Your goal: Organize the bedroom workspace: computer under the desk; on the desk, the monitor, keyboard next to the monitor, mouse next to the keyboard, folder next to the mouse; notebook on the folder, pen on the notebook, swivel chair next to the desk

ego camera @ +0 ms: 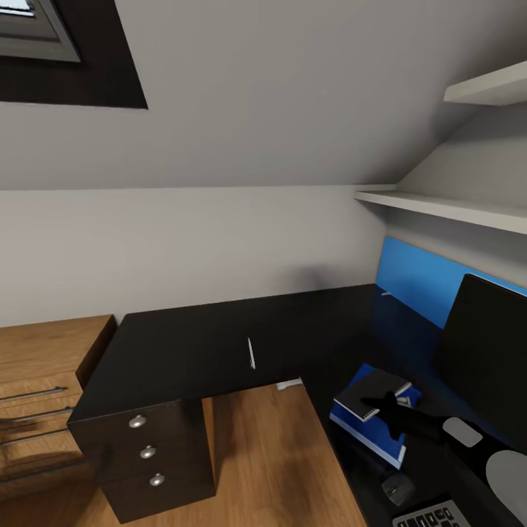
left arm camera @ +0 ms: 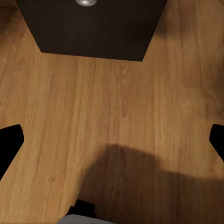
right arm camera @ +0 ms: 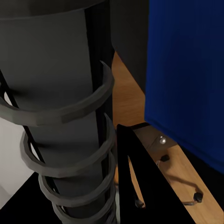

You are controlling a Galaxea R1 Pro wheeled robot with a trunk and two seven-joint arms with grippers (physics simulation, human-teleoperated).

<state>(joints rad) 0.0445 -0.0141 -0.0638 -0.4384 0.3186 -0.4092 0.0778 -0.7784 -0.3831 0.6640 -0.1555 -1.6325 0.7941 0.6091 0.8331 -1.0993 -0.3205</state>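
The notebook point(ego camera: 372, 394) is being set on the folder point(ego camera: 364, 426), right of the pen point(ego camera: 251, 353) on the worktop point(ego camera: 190, 351); the right tool's point(ego camera: 383, 403) grip cannot be told. Next, the pen must be fetched.

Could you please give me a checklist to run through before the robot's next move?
1. Notebook stacked on folder: ok.
2. Pen on the notebook: not ok, it lies apart on the desk.
3. Right gripper let go of the notebook: cannot tell.
4. Left gripper open and empty, over the floor: ok.
5. Mouse beside keyboard: ok.
6. Monitor on the desk: ok.
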